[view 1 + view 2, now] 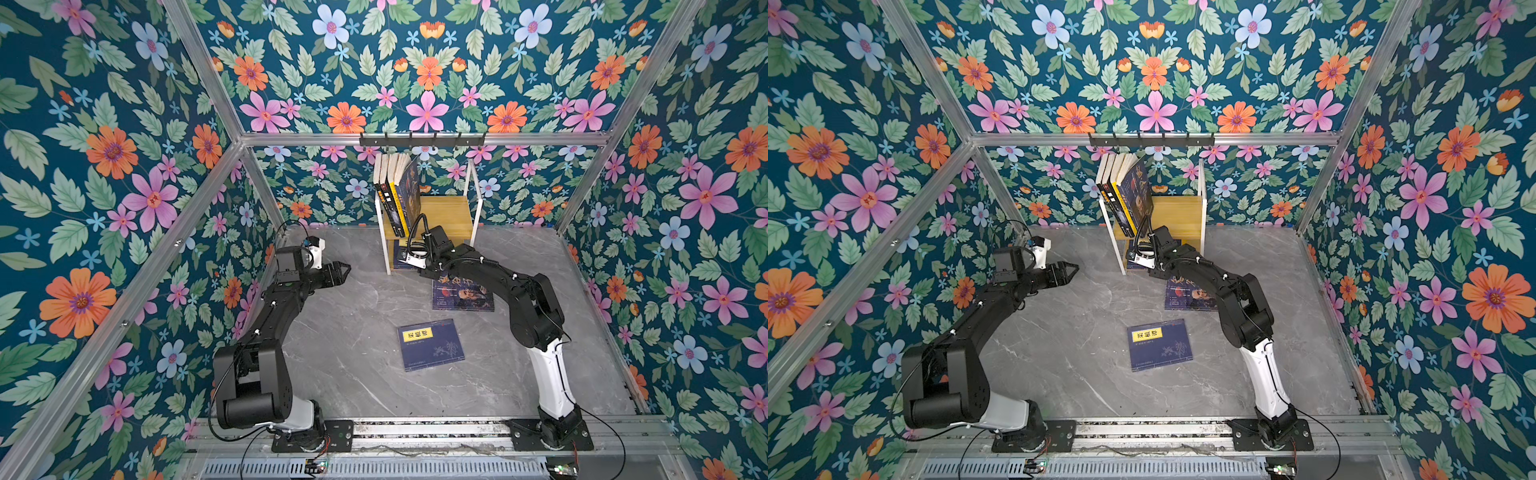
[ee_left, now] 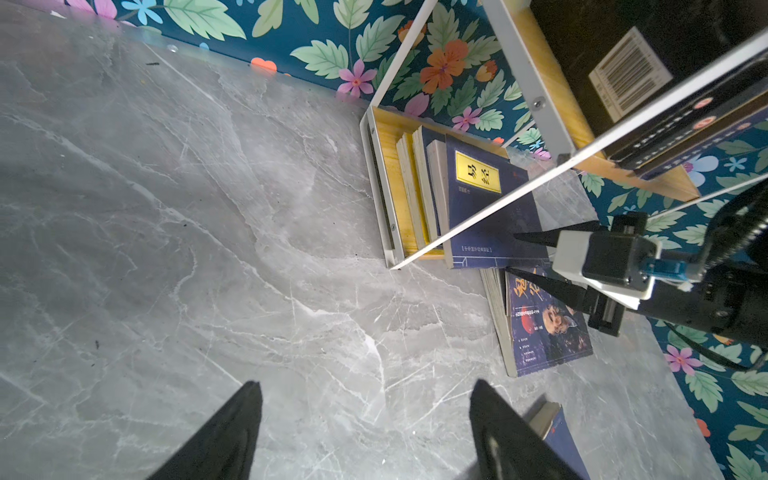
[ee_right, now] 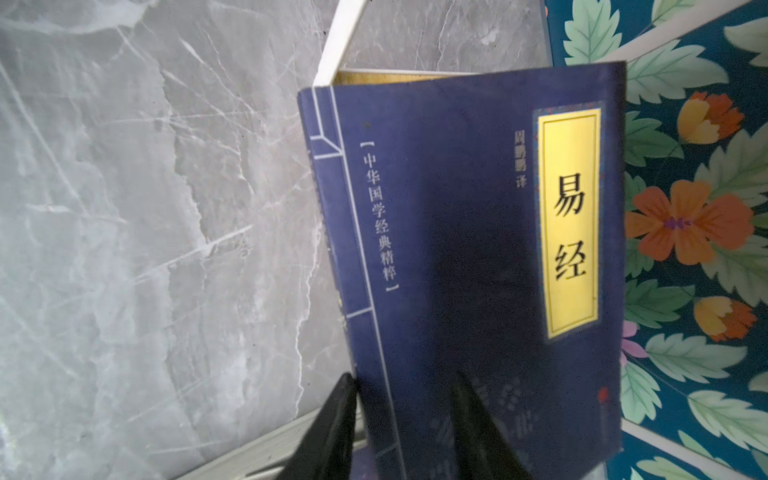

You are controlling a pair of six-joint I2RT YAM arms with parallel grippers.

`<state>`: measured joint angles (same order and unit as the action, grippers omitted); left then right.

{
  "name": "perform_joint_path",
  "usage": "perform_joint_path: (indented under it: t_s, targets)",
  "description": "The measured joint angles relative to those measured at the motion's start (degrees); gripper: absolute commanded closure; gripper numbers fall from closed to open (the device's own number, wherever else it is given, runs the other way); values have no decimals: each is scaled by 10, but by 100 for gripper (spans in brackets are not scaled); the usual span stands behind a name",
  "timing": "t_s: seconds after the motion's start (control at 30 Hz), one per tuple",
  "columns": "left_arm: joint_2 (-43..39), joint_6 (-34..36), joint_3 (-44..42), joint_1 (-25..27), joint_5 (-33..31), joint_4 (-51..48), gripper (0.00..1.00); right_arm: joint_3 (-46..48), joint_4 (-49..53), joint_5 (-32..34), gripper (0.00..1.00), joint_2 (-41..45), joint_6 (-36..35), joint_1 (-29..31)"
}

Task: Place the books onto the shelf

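Navy book [image 3: 478, 249] straddled by right pincer [image 3: 403, 378], grip possibly loose, cannot tell; left pincer [image 2: 365, 384] gapes, empty.

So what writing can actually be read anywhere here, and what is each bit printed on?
"易经": yellow label on the leaning navy book.
"中华国学经典精粹": down the same cover.
"周鹏鹏 译": beside that label, slightly soft.
Too blurred or small to read: the floor navy book label; the portrait book title, partly hidden; the barcode digits; the spines on the shelf.
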<state>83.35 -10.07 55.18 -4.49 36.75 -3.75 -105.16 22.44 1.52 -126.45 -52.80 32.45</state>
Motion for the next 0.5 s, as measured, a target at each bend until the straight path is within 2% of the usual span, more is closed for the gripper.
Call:
perform_joint_path:
  t_s: [0.5]
  targets:
    - [-3, -1, -9, -2, 1, 7, 21, -20, 3, -5, 73, -13, -2, -5]
